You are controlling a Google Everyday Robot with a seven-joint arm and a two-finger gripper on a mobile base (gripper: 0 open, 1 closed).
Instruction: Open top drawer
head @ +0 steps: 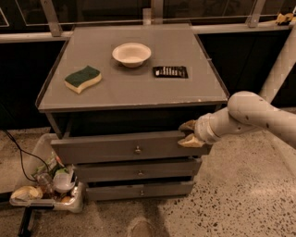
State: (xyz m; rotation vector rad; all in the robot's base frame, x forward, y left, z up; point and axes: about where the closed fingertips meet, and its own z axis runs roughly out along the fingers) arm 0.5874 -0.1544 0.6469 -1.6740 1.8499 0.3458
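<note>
Opening gripper [188, 134] at right end of top drawer [101, 149] — needing a straight, slow pull nearward, guarding against skewing.

Hand [188, 134] at the front right of the grey table [138, 95], just under its top. Below the hand, speckled floor [231, 203], pale with dark flecks. Well behind and above, dark glass panels [101, 9] in metal framing [51, 18], over a pale rail [23, 37]. Lower left of the hand, a clear tub [37, 159] of clutter on the floor, beside a black cable [16, 150]. Dim, warm light.
</note>
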